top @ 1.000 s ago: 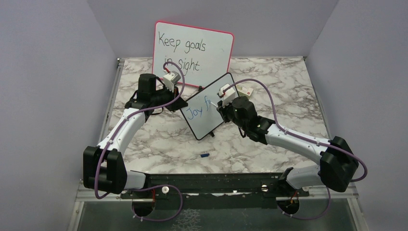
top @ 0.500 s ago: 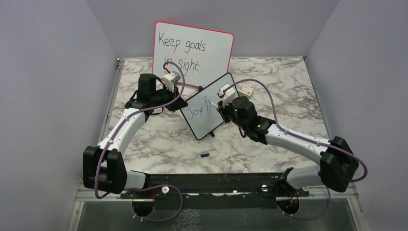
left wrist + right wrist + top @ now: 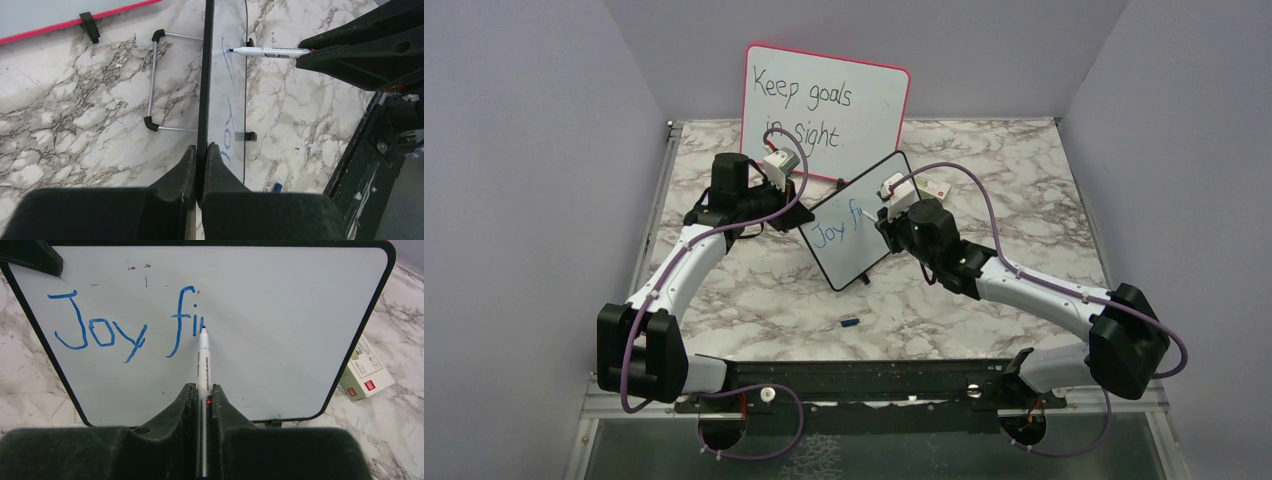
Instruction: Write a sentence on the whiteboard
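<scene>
- The sentence (image 3: 125,330) has grown: a second ago it read "Joy fi", and now the next letter is being written. The marker (image 3: 203,360) has its tip on the surface just right of the "i".
- The right gripper (image 3: 202,390) is clamped tight on the marker. The left gripper (image 3: 200,150) is closed on the black frame, steadying the whiteboard (image 3: 849,250).
- The whiteboard stands near the middle of the desk (image 3: 754,290), in front of the pink-framed board (image 3: 824,105) at the far edge.
- By my reading, "find" is half written and "you" is still to come.

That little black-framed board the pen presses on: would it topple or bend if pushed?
Probably tippy: the whiteboard stands thin, on edge, with a wire stand behind, and the left end effector clamps its edge, likely steadying it. It looks rigid: no bend under the marker.
</scene>
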Tool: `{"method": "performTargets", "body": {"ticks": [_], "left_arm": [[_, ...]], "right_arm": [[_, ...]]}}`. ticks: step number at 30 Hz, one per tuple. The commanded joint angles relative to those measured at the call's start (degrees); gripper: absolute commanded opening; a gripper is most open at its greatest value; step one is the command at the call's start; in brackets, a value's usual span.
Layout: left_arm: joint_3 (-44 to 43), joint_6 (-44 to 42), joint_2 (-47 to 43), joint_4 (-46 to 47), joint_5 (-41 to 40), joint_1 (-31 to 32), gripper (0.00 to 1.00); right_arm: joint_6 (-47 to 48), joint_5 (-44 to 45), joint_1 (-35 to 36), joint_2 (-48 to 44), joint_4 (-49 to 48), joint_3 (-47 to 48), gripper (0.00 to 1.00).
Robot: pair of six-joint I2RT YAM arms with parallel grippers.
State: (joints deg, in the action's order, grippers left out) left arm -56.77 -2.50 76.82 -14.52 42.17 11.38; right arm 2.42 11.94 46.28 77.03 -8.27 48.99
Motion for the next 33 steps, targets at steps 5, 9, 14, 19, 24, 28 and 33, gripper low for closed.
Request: {"method": "performTargets", "body": {"ticks": [5,9,14,19,24,28,33], "left_arm": [[1.05,-3.36,2.13,-5.19,-5.06,0.62,0.0],[0.96,-3.33,2.24,-5.16,-5.1,0.59,0.0],[1.02,-3.36,2.28,-5.16,-5.02,0.62,0.0],[0.96,-3.37,2.35,-5.19,-4.93,0.58,0.0],[0.96,-3.39,2.28,-5.12,-4.91,0.6,0.0],[0.96,-3.39,2.31,-5.16,-4.91,0.59,0.0],[0.96,-3.38,2.2,-5.17,-5.12,0.67,0.0]], "right_arm": [[-0.2,-2.19,-0.62,0.84,-3.15,1.24,0.01],[-0.22,-2.44,-0.7,1.09,-2.93,1.53,0.0],[-0.21,-2.08,-0.71,1.28,-3.35,1.66,0.01],[-0.22,-1.71,-0.92,1.19,-4.07,1.89,0.0],[-0.07,-1.68,-1.19,1.28,-4.58,2.25,0.01],[0.03,-1.6,-1.22,1.49,-4.64,2.49,0.0],[-0.17,-0.51,-1.43,1.77,-4.2,2.52,0.0]]}}
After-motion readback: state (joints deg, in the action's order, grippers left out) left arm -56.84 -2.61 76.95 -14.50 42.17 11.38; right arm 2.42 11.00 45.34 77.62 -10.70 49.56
